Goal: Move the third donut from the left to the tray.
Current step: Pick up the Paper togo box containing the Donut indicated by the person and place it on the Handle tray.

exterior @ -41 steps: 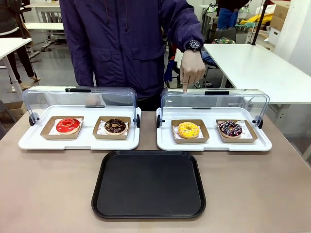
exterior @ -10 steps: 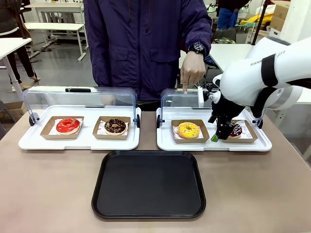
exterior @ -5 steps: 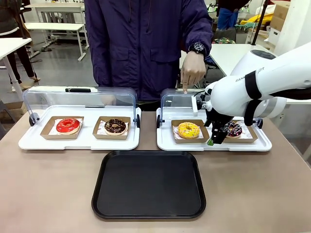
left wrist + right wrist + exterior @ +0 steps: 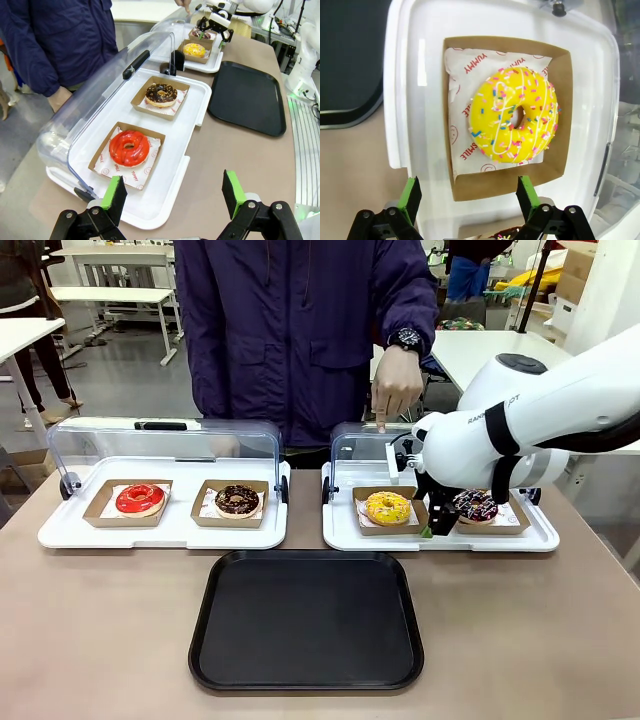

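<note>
The yellow donut (image 4: 387,507) lies in its cardboard holder (image 4: 391,526) on the right-hand white tray (image 4: 440,542). The right gripper (image 4: 432,522) hangs at the holder's right edge, between it and the chocolate donut (image 4: 474,505), jaws spread wide and empty. From the right wrist, the donut sits just beyond the green pads (image 4: 411,196), untouched. The black tray (image 4: 305,620) lies nearer the robot, apart. The left gripper (image 4: 173,196), also spread apart, hovers high up, well back from the red donut (image 4: 129,148).
</note>
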`<state>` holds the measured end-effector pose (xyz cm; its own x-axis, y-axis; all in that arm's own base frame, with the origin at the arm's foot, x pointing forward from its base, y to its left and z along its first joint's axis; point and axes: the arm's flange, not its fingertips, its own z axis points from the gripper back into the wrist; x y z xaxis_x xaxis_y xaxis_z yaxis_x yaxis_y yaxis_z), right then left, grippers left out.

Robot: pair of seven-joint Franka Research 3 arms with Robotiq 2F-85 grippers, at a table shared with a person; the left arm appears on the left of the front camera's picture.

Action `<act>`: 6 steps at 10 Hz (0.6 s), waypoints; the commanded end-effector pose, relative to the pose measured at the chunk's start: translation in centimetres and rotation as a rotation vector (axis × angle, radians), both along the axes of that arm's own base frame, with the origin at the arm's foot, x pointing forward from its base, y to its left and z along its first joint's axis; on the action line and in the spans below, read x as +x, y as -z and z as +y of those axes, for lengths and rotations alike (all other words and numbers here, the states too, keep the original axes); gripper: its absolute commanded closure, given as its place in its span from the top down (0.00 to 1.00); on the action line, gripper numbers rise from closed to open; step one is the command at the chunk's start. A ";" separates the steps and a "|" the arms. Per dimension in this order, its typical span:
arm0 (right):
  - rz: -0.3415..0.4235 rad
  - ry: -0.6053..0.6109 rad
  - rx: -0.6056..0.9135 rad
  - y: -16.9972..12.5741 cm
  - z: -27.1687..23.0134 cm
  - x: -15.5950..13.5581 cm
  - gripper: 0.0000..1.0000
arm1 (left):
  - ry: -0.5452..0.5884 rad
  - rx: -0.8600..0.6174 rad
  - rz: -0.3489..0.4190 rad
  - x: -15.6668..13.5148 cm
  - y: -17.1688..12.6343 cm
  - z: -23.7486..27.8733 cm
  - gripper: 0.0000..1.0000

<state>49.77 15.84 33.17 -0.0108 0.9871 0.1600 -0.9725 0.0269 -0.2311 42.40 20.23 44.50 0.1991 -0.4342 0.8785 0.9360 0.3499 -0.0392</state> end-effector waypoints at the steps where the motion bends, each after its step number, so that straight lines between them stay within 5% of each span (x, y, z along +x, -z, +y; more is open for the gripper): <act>1: -0.006 0.028 -0.026 0.1 0.8 1.1 1.00 | 0.012 0.005 -0.001 -0.3 -0.2 -0.1 1.00; 6: 0.035 0.038 -0.035 1.2 0.9 2.3 1.00 | 0.012 0.005 -0.001 -0.3 -0.2 -0.1 1.00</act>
